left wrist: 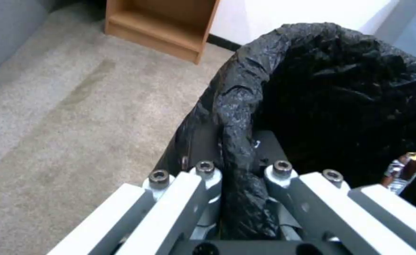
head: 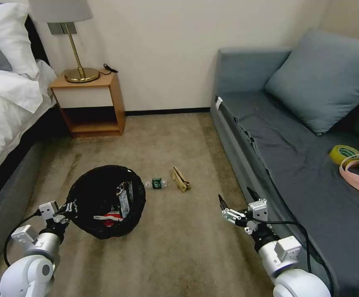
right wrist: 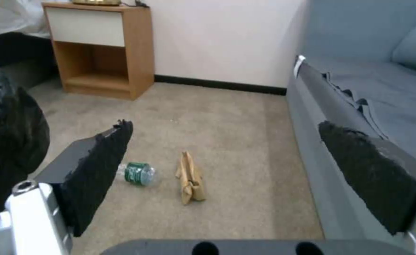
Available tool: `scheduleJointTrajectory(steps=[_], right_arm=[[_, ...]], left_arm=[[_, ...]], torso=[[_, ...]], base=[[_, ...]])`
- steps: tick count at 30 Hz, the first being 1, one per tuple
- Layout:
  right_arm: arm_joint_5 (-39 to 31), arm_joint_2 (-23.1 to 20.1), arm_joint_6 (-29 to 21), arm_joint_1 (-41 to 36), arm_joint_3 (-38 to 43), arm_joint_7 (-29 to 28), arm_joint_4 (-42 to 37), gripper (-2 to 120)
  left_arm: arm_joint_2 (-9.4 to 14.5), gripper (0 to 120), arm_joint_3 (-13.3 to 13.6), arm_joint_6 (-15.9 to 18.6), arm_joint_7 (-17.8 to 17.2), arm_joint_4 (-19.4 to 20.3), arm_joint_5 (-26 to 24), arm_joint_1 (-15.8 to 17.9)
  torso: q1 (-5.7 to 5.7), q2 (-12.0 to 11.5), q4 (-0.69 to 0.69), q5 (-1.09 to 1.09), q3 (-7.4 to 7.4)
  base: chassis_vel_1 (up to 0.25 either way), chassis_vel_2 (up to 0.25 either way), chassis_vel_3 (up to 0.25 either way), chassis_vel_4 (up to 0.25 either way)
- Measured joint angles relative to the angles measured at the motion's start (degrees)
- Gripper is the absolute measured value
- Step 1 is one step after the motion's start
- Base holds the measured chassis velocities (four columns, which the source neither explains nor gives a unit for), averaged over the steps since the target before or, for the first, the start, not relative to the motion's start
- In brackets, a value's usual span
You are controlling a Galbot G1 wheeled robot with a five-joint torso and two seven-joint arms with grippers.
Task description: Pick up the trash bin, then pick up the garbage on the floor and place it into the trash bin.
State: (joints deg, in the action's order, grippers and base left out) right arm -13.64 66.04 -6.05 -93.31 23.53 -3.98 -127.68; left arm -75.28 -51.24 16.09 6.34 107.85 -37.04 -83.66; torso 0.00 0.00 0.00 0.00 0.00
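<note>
Carpet runs between bed and sofa (head: 294, 165). Nearest, the left gripper (head: 69, 209) pinches the bin (head: 105, 198) by its bagged rim (left wrist: 239, 141), wrappers (head: 123, 200) inside. The right gripper (head: 235, 201) hangs wide open over bare floor beside the sofa edge. Right of the bin lie the bottle (right wrist: 137, 173) and cardboard (right wrist: 190, 179), then open carpet to the nightstand (head: 90, 105).

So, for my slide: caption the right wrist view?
Open right gripper above carpet, facing bottle and cardboard piece.
</note>
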Motion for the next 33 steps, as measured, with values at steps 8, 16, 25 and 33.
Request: scheduleJointTrajectory(steps=[8, 16, 25, 33], right_arm=[[-0.19, -0.63, -0.11, 0.31, 0.13, 0.2, 0.05, 100], [-0.46, -0.72, -0.04, 0.61, 0.41, 0.2, 0.19, 100], [-0.45, -0.41, 0.03, 0.87, 0.45, 0.2, 0.31, 100], [-0.62, -0.61, 0.05, 0.95, 0.65, 0.28, 0.4, 100]], left_arm=[[-0.26, 5, -0.01, 0.01, 0.0, 0.0, -0.03, -0.12], [-0.31, 5, -0.05, 0.01, -0.01, 0.0, -0.03, -0.03], [-0.34, 5, -0.06, 0.0, -0.06, 0.0, -0.01, 0.27], [-0.43, 5, -0.11, 0.0, -0.08, 0.0, 0.02, 0.33]], torso=[[0.0, 0.0, 0.0, 0.0, 0.0], [0.0, -0.01, 0.0, 0.0, 0.0], [0.0, -0.01, 0.0, 0.0, 0.0], [0.0, -0.01, 0.0, 0.0, 0.0]], base=[[0.0, 0.0, 0.0, 0.0], [0.0, 0.0, 0.0, 0.0], [0.0, 0.0, 0.0, 0.0], [0.0, 0.0, 0.0, 0.0]])
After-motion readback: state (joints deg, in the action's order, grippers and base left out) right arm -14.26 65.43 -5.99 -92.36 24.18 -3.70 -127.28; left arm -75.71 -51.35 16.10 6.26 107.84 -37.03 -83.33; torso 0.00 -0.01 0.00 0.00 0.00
